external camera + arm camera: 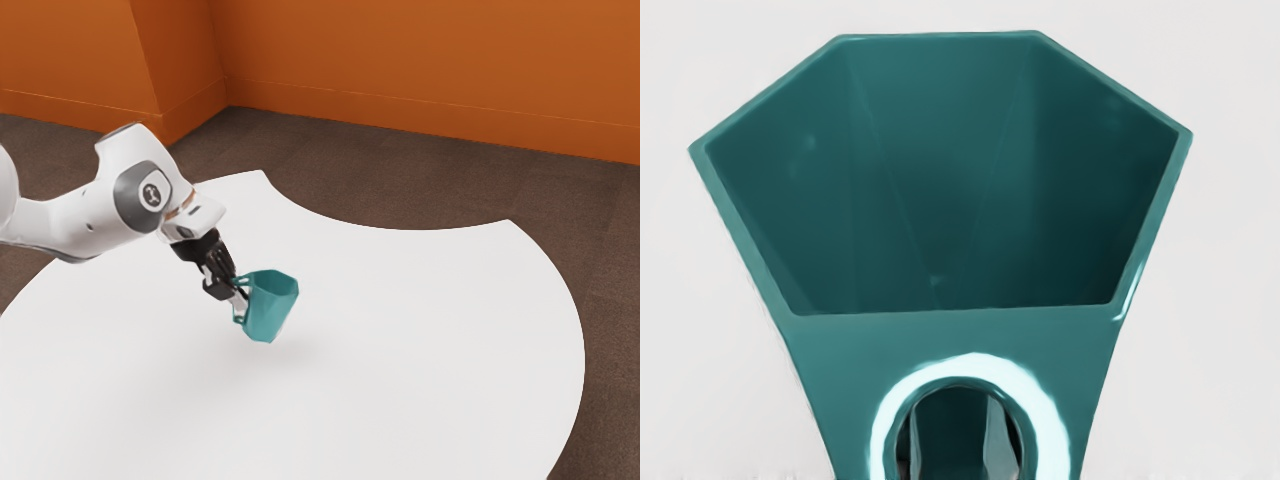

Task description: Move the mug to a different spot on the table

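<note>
The teal mug [270, 305] (hexagonal rim, empty inside) hangs tilted over the left-centre of the white table [450, 350], with its handle [975, 368] toward the arm. The black gripper [232, 287] is clamped narrowly on that handle. The base is slightly clear of the table.

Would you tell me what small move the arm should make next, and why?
Probably carry the mug sideways toward bare table: the gripper is shut on it, and it seems to hang tilted, just off the surface.
</note>
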`<state>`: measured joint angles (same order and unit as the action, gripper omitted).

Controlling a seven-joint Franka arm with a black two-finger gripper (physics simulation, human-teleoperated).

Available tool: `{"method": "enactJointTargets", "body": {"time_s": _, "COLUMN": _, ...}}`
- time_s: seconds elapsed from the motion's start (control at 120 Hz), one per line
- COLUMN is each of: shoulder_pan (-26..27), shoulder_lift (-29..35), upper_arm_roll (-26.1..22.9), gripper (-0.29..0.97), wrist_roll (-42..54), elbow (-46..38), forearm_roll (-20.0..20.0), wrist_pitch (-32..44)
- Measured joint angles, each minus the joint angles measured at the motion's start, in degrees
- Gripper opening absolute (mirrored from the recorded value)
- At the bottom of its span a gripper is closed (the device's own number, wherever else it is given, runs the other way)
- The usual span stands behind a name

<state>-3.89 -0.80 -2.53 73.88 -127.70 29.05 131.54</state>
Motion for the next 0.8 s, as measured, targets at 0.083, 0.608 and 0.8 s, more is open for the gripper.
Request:
{"method": "enactJointTargets", "body": {"time_s": 0.083, "shoulder_pan": 0.6, "shoulder_lift": 0.6, "upper_arm_roll": 1.7, "gripper": 0.02, "wrist_roll": 4.3, "elbow": -1.5, "forearm_roll": 1.7, "wrist_pitch": -0.3}}
{"method": "enactJointTargets", "body": {"time_s": 0.608, "shoulder_pan": -1.5, "shoulder_lift": -1.0, "upper_arm_roll": 8.2, "gripper": 0.03, "wrist_roll": 34.2, "elbow": -4.3, "forearm_roll": 13.8, "wrist_pitch": -0.9}}
{"method": "enactJointTargets", "body": {"time_s": 0.8, "shoulder_pan": -7.1, "shoulder_lift": -3.9, "upper_arm_roll": 8.3, "gripper": 0.02, "wrist_roll": 43.4, "elbow": -4.2, "forearm_roll": 17.3, "wrist_pitch": -1.0}}
